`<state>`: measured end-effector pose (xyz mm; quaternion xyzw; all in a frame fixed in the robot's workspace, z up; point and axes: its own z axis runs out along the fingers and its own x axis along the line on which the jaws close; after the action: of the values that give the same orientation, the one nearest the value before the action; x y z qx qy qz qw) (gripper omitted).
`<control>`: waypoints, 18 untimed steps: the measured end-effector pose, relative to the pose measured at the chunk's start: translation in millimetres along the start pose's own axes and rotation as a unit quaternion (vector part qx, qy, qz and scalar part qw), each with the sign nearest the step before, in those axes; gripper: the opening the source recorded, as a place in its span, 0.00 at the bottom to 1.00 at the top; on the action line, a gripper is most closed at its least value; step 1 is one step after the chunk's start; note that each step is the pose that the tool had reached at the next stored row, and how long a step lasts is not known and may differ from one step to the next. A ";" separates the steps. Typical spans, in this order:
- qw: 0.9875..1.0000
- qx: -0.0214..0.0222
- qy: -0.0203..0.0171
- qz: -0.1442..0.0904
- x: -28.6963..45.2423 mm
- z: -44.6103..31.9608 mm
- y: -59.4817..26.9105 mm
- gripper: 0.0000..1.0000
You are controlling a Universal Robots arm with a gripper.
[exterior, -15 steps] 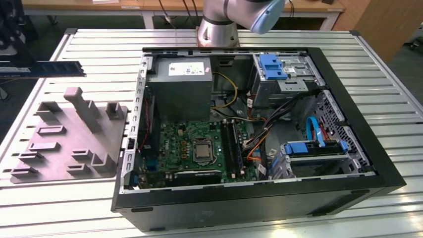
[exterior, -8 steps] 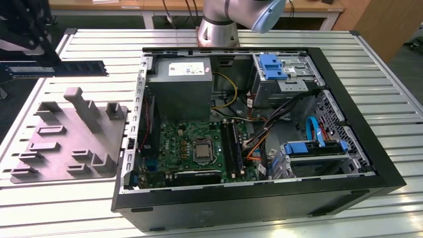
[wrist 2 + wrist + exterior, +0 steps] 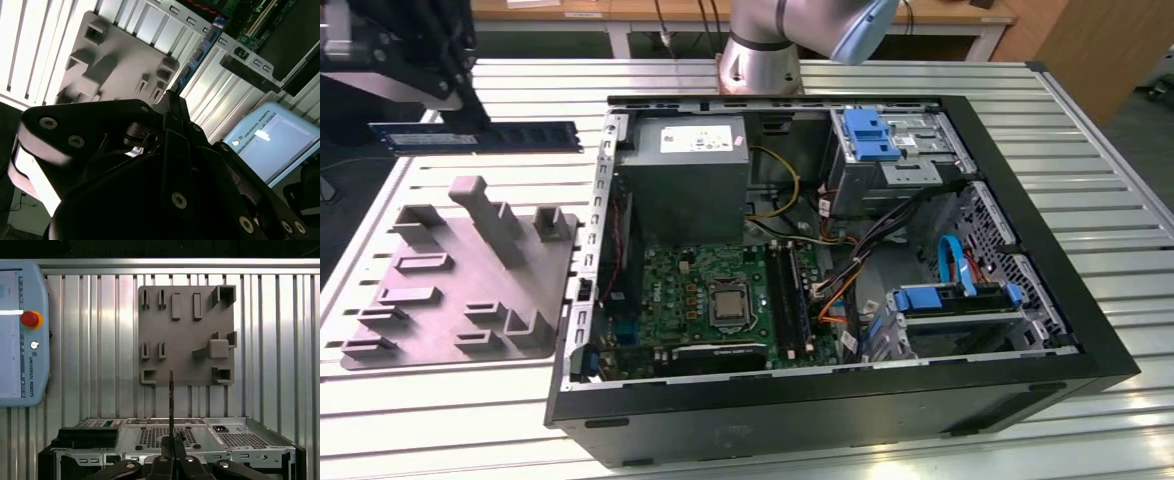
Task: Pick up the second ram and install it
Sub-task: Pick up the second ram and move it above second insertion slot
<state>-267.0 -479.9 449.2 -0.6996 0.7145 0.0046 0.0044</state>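
Bright light glared off the slatted desk [image 3: 100,390] in both wrist views, while my end effector [image 3: 171,442] showed as a dark, shadowed silhouette.

The ram [image 3: 478,136] is dark blue-green with darker chips, and the gripper [image 3: 467,118] is black. The case [image 3: 854,405] is black outside and bare grey metal inside. Within the case, the motherboard [image 3: 707,290] is green with black slots, the power supply [image 3: 680,175] grey with a white label, the brackets [image 3: 867,135] bright blue, one cable [image 3: 951,262] blue and some wires [image 3: 834,300] orange. Beside the case, the holder [image 3: 454,280] is plain matt grey on a table [image 3: 1081,150] of silver ribbed stripes. The pendant [image 3: 20,335] is pale blue, with a red button [image 3: 29,318] on yellow.
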 end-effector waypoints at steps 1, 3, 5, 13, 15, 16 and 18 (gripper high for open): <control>1.000 0.000 0.000 0.000 -0.1 0.0 -3.9 0.11; 1.000 0.000 0.000 0.000 -0.2 0.0 -11.9 0.11; 1.000 0.000 0.000 0.000 -0.4 0.0 -19.7 0.11; 1.000 0.000 0.000 0.000 -1.1 0.2 -54.2 0.11; 1.000 0.000 0.000 0.000 -1.3 0.1 -62.8 0.11; 1.000 0.000 0.000 0.000 -1.4 0.2 -67.3 0.11; 1.000 0.000 0.000 0.000 -1.6 0.2 -76.1 0.11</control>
<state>-190.8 -479.9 449.0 -0.6996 0.7145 0.0047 0.0042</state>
